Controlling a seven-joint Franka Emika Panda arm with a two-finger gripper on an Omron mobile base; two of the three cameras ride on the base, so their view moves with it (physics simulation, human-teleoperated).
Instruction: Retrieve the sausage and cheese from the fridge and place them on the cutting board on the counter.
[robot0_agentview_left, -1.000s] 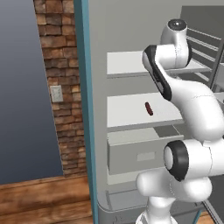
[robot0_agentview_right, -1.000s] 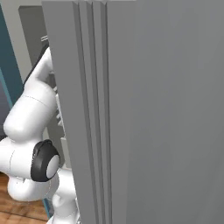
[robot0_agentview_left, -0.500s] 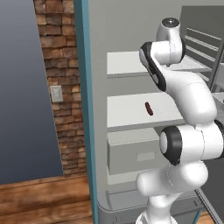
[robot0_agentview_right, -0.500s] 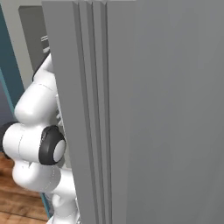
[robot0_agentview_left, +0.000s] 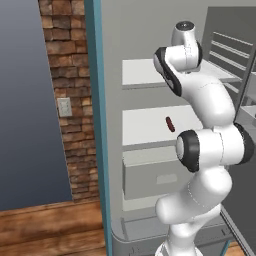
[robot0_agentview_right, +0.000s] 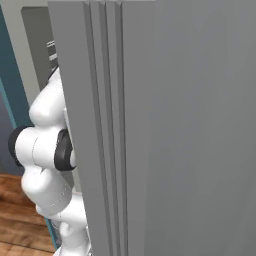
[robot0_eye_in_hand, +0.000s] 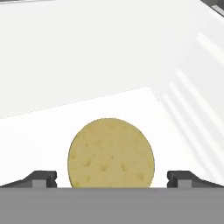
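The fridge stands open with my arm reaching onto its upper white shelf. A round, pale yellow cheese with small holes lies on that shelf, right in front of my gripper. The gripper is open, one dark fingertip on each side of the cheese and not touching it. The sausage, a short dark red link, lies on the middle shelf below. The cutting board and the counter are out of view.
A pale drawer sits under the middle shelf. The open grey fridge door stands close on the right, its racks beside my arm. A brick wall and a wooden floor lie to the left.
My arm has stretched out and its elbow has risen as the hand went further into the upper shelf. The sausage has stayed where it was.
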